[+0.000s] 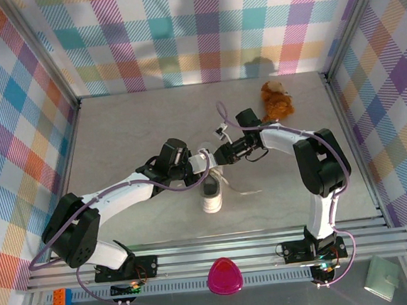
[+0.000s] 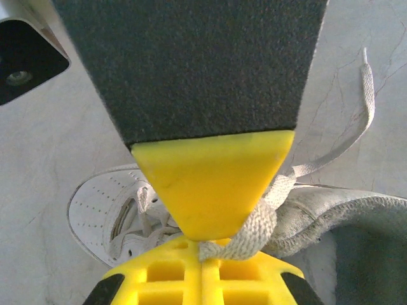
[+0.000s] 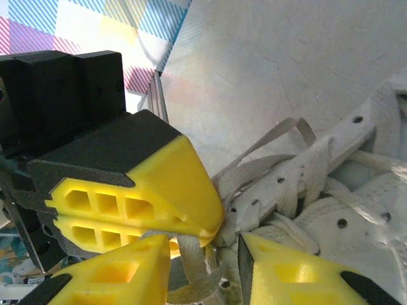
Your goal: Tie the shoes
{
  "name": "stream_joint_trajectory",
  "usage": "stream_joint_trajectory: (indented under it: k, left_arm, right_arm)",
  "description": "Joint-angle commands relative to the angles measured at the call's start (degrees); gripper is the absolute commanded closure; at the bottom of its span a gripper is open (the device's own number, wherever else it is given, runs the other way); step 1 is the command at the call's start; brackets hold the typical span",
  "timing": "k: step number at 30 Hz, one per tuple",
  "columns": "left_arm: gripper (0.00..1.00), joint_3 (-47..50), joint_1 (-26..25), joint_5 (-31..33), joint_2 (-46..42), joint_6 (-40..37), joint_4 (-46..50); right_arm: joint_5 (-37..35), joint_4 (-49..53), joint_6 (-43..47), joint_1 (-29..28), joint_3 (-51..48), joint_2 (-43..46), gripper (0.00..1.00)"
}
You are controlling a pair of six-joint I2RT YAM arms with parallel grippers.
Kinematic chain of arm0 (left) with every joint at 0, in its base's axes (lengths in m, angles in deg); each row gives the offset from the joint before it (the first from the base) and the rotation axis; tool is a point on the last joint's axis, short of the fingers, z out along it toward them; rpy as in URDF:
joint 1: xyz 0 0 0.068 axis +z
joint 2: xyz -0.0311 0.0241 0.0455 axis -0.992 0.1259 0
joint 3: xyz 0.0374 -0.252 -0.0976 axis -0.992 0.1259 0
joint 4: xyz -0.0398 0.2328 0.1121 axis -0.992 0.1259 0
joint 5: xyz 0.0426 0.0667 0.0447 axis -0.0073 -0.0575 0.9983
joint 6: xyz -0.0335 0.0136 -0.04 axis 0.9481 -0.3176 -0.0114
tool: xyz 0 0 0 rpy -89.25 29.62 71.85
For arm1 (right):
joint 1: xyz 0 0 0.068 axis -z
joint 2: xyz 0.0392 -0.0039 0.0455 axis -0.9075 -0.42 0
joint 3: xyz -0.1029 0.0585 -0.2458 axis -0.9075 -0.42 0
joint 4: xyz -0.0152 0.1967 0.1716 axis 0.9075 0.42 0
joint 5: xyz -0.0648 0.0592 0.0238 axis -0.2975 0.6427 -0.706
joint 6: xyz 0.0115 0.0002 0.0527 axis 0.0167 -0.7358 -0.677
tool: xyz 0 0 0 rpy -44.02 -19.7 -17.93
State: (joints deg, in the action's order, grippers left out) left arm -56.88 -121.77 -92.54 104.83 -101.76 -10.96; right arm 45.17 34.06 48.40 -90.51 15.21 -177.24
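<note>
Grey tabletop (image 1: 116, 131), matte, with faint darker veins like stone; light falls evenly across it. Walls (image 1: 16, 126) on three sides are pastel plaid (pink, blue, orange, green checks), held between bare metal posts (image 1: 50, 73). Metal rails (image 1: 219, 254) run along the near edge, where both arm bases are bolted.

White sneaker (image 1: 211, 193) lies near the middle of the table, lengthwise from near to far. Both arms reach in over its far end.

Left gripper (image 2: 213, 241): yellow fingertips pressed together on a flat white lace (image 2: 254, 229). The strand is pinched right at the tips and runs down into the shoe's eyelets. Another stretch of lace trails loose over the table to the right of the shoe, its end lying flat.

Right gripper (image 3: 203, 279): fingers stand apart just beside the left one's tips, low over the eyelet row. Lace strands pass through the gap between them (whether either pad touches a strand I cannot tell).

Brown-and-white plush toy (image 1: 276, 97) sits by the far right corner, well apart from the sneaker. Outside the rails, on the near ledge: a pink rounded thing (image 1: 225, 277) in the middle and an orange-and-blue block (image 1: 62, 300) at the left.
</note>
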Motion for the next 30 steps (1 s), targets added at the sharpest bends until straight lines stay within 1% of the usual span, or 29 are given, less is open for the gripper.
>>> stream_joint_trajectory:
  k: [1,4,6,8,10,12,13,17,21,23,27,29,30]
  left_arm:
    - [1.0,-1.3,-0.69,-0.83,-0.08,-1.15,0.18]
    - [1.0,-1.43,-0.74,-0.74,-0.08,-1.23,0.28]
    - [1.0,-1.41,-0.8,-0.72,-0.03,-1.26,0.27]
    - [1.0,-1.39,-0.79,-0.74,-0.08,-1.19,0.28]
    - [1.0,-1.41,-0.75,-0.57,-0.11,-1.1,0.55]
    - [1.0,-1.61,-0.81,-0.13,-0.16,-1.06,0.99]
    - [0.99,-1.76,-0.78,-0.05,-0.19,-1.06,1.29]
    - [0.86,-1.19,-0.8,1.05,-1.44,-0.47,1.42]
    - [0.69,-0.34,-0.81,1.56,-4.13,1.16,2.12]
    - [0.63,0.59,-0.77,1.62,-5.96,2.1,2.1]
    - [0.59,2.35,-0.63,3.27,-11.21,6.06,2.72]
    - [0.58,3.45,-0.1,4.92,-14.48,10.35,2.81]
    - [0.56,3.87,0.39,5.89,-15.94,13.62,2.79]
  right_arm:
    - [2.34,2.64,3.01,-0.85,2.0,-1.61,0.65]
    - [2.91,3.75,3.01,-1.13,2.58,-2.17,0.65]
    - [3.11,4.55,5.41,-1.32,2.91,-2.48,0.66]
    - [2.96,5.3,5.89,-1.46,3.19,-2.54,0.7]
    - [2.57,5.56,6.08,-1.46,3.16,-2.59,0.82]
    - [1.31,5.15,5.93,-1.49,2.8,-2.05,0.95]
    - [0.76,4.62,5.8,-1.46,2.35,-1.62,1.0]
    - [-3.96,-0.02,3.98,-1.47,-0.73,1.86,1.0]
    - [-8.28,-3.88,0.93,-1.46,-3.7,4.83,1.0]
    - [-9.94,-5.57,0.19,-1.45,-5.01,5.98,1.0]
    - [-12.96,-8.06,-0.8,-1.47,-6.88,8.31,1.0]
    - [-14.08,-8.76,-1.0,-1.46,-7.47,9.35,1.0]
    - [-14.41,-8.81,-1.02,-1.46,-7.57,9.56,1.0]
